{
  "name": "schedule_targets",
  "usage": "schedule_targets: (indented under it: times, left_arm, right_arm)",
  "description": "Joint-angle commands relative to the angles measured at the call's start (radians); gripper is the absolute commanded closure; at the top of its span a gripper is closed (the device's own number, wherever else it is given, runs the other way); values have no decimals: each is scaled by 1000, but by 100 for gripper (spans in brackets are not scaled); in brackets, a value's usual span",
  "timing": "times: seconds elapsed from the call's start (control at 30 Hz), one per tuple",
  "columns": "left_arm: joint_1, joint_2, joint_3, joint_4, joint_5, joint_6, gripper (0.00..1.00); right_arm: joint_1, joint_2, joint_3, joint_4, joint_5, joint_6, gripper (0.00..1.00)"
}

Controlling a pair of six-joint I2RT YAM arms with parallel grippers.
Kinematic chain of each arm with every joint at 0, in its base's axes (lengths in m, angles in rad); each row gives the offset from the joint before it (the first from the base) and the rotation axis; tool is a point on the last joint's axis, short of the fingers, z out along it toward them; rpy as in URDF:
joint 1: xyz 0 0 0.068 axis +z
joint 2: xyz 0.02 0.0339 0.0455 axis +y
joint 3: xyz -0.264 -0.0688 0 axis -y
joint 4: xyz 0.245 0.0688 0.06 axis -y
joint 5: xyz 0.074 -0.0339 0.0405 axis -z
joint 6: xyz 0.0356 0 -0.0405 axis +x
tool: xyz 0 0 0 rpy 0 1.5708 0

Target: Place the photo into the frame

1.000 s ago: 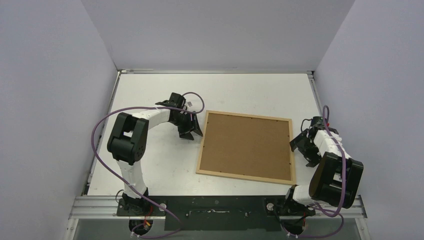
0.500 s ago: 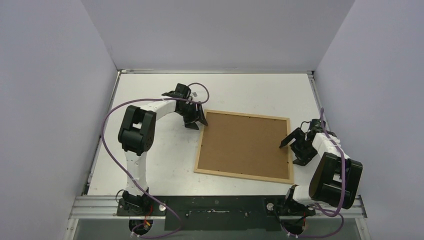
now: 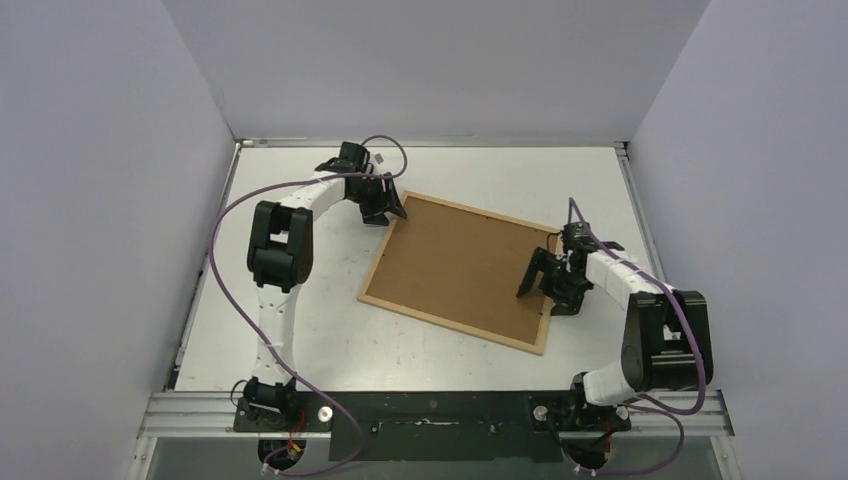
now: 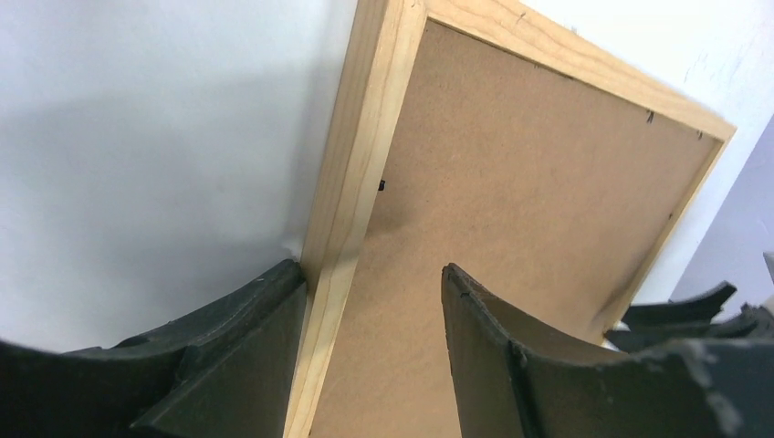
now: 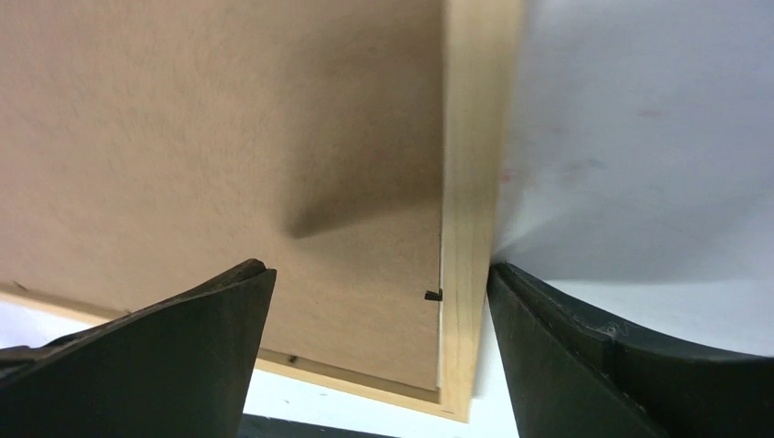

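Light-wood frame [image 4: 351, 182] lies face down and skewed, brown backing board [image 3: 460, 270] filling it. Left gripper [image 4: 370, 269] and right gripper [image 5: 379, 269] have fingers spread, each straddling a rail.

One frame [image 4: 351, 182] is counted on one counter [image 3: 480, 170], and one brown backing board [image 3: 460, 265] is seen inside it. Two arms are counted, the left arm [image 3: 275, 255] and the right arm [image 3: 655, 325]. Each ends in one tool, the left tool [image 4: 370, 274] and the right tool [image 5: 379, 269]. Two dark fingers [image 4: 228, 347] are shown per tool, four altogether. Two purple cables are counted, the left cable [image 3: 213, 260] and the right cable [image 3: 687, 325].
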Motion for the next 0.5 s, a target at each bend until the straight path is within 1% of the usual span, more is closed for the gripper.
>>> schedule_targets:
  times: [0.0, 0.1, 0.23, 0.37, 0.47]
  left_arm:
    - [0, 76, 119, -47, 79, 50, 47]
    - [10, 122, 187, -72, 64, 83, 47]
    - [18, 158, 253, -87, 54, 118, 47]
    - [20, 177, 280, -85, 60, 143, 47]
    - [28, 180, 286, -94, 49, 148, 47]
  right_arm:
    - [180, 67, 91, 121, -103, -36, 12]
    - [303, 105, 104, 128, -25, -61, 13]
    - [440, 88, 71, 145, 48, -69, 13]
    - [507, 61, 64, 205, 70, -51, 13]
    - [529, 36, 89, 170, 144, -53, 13]
